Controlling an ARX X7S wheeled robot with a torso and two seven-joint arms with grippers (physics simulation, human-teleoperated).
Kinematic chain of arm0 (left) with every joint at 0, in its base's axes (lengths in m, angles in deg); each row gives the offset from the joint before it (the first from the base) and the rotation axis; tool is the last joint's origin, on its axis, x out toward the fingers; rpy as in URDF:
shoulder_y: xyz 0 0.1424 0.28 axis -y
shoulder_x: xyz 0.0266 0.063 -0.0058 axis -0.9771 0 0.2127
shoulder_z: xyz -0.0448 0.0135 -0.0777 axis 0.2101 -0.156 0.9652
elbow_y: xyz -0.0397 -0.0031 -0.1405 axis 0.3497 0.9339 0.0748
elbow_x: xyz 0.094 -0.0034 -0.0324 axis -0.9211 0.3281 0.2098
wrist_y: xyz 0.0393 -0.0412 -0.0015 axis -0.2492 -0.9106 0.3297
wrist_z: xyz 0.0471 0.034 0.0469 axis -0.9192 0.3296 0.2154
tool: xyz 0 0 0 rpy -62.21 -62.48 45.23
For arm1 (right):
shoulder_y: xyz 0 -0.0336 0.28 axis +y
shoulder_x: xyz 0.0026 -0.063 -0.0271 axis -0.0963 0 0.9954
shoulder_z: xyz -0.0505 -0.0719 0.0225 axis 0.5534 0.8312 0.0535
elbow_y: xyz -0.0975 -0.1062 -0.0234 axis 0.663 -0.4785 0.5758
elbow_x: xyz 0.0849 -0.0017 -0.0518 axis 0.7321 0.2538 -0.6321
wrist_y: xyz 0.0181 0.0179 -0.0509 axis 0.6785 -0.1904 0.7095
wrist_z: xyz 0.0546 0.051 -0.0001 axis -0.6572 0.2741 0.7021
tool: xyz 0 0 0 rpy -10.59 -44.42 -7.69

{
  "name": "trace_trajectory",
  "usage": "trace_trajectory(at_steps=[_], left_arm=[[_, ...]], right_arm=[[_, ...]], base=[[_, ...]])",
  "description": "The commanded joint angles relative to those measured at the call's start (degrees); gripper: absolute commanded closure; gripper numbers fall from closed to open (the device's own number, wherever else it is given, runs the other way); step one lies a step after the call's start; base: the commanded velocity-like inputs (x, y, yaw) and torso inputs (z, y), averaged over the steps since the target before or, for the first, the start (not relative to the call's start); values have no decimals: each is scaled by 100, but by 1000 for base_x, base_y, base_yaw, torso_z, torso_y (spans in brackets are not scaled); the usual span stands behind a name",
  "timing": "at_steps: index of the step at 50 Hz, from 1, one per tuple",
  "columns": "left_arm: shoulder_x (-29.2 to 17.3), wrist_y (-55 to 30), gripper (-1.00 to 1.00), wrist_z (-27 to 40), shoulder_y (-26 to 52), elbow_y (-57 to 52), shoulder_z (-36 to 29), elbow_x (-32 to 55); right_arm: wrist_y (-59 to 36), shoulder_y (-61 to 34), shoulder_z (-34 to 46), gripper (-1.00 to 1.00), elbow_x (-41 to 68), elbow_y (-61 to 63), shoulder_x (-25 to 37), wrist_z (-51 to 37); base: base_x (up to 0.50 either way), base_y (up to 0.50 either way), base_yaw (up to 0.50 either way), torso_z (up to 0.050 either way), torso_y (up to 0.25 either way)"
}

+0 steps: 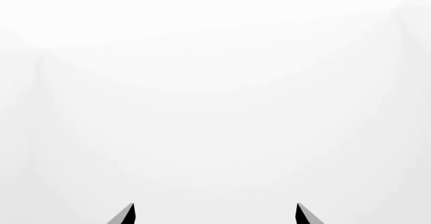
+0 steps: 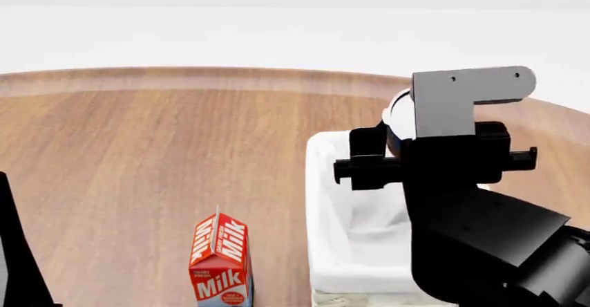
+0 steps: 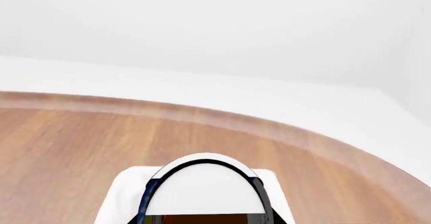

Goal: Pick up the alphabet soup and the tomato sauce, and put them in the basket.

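My right gripper (image 3: pixel 205 220) is shut on the alphabet soup (image 3: pixel 202 188), a can with a silver-white top and a blue label edge. It holds the can above the far end of the basket (image 2: pixel 330 203), a cream-white basket with a white cloth lining; the can's white top also shows in the head view (image 2: pixel 398 117) behind my right arm. The basket's lining shows under the can in the right wrist view (image 3: pixel 121 193). My left gripper (image 1: pixel 215 214) is open and empty, facing only white background. The tomato sauce is out of view.
A red-and-white milk carton (image 2: pixel 220 262) stands on the round wooden table (image 2: pixel 138 155), left of the basket. My left arm (image 2: pixel 14 252) shows at the head view's lower left edge. The table's curved far edge lies beyond the basket.
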Motion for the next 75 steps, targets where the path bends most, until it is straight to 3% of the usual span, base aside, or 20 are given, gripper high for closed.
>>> trace_trajectory(at_steps=[1, 31, 75], left_arm=[[27, 0, -100, -33, -10, 31, 13, 15], [26, 163, -100, -70, -161, 154, 16, -74], [44, 213, -100, -88, -294, 225, 49, -156]], right_arm=[[-51, 93, -243, 100, -5, -614, -413, 212], [-183, 670, -372, 100, 582, -1674, -968, 345], [-158, 1156, -343, 100, 549, -2169, -1141, 566]], base=[[0, 0, 0, 0, 0], [0, 0, 0, 0, 1], [0, 0, 0, 0, 1]])
